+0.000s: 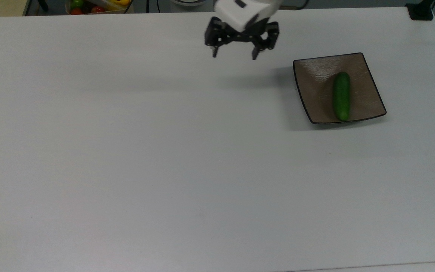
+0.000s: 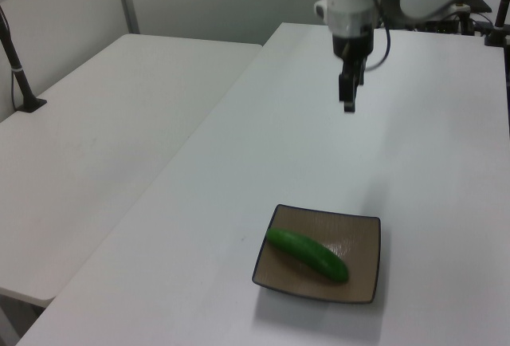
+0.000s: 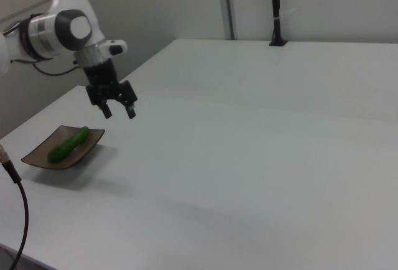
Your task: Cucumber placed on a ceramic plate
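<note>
Cucumber [image 1: 341, 96] lying in brown plate [image 1: 364, 81] on white table [image 1: 164, 151]. Gripper [image 1: 234, 56] well apart above table, fingers spread, empty. Second white table [image 2: 88, 139] alongside.

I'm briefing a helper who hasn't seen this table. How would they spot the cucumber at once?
On the white table, look near the top view's right edge for the square brown ceramic plate. The cucumber lies on it: small, glossy, dark green, the plate's sole item, apart from the open claw.
</note>
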